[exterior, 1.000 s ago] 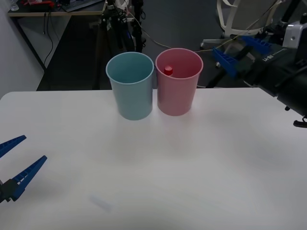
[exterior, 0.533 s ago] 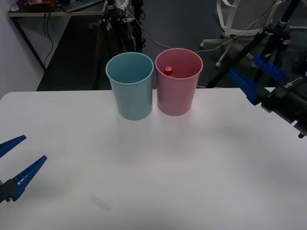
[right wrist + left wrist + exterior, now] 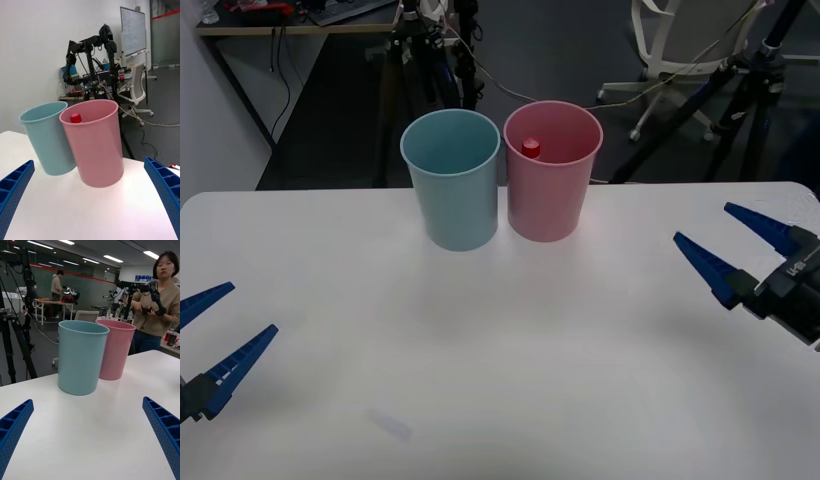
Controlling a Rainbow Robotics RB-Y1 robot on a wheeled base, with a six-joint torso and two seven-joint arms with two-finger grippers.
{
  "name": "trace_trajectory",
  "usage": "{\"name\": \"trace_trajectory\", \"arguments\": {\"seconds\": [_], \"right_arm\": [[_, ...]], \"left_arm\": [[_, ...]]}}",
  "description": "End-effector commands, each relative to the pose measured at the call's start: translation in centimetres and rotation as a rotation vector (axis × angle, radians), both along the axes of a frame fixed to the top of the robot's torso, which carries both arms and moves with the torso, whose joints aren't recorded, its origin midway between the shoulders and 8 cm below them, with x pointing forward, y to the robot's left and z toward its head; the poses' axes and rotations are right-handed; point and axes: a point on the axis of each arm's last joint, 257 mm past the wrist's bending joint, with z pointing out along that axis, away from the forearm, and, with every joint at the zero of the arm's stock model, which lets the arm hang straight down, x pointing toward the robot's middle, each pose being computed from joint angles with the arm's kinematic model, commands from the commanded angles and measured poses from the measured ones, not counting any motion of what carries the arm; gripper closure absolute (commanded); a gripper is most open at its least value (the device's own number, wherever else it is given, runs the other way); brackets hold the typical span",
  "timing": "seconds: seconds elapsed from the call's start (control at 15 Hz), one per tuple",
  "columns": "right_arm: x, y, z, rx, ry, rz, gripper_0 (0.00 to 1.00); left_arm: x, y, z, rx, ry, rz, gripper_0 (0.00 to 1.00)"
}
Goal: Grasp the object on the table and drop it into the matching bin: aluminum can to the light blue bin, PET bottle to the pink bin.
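- The PET bottle is inside the pink bin; I see just its red cap, close to the wall nearest the light blue bin.
- Both bins stand upright near the far edge of the table, side by side and just about touching; I cannot tell whether their rims meet.
- My right gripper hangs over the right edge of the table with its blue ribbed fingers spread apart and nothing between them.
- My left gripper sits parked at the left edge near the front corner, fingers likewise spread and empty.
- I judge the sorting done, since the bottle lies in its matching bin.
- Handling, as a judgement: a small plastic bottle like this is probably light, with a thin body that gives under pressure and a smooth, slippery skin.
- If I had to take it again, I would close on the stiffer upper body just under the cap, with modest force.
- Reaching into the tall, tapered bin risks tipping it.
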Motion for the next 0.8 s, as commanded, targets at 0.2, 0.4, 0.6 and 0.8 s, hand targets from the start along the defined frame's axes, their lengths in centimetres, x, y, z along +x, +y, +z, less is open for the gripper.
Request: {"name": "trace_trajectory", "arguments": {"seconds": [0.2, 0.4, 0.6, 0.8], "right_arm": [[-2.9, 0.6, -3.1, -0.021, 0.022, 0.029, 0.0], [-3.7, 0.6, -3.8, -0.038, 0.014, 0.027, 0.0], [-4.3, 0.5, -4.3, -0.039, 0.027, 0.026, 0.0], [-4.3, 0.5, -4.3, -0.039, 0.027, 0.029, 0.0]], "left_arm": [[0.0, 0.0, 0.0, 0.0, 0.0, 0.0, 0.0], [0.0, 0.0, 0.0, 0.0, 0.0, 0.0, 0.0], [0.0, 0.0, 0.0, 0.0, 0.0, 0.0, 0.0], [0.0, 0.0, 0.0, 0.0, 0.0, 0.0, 0.0]]}}
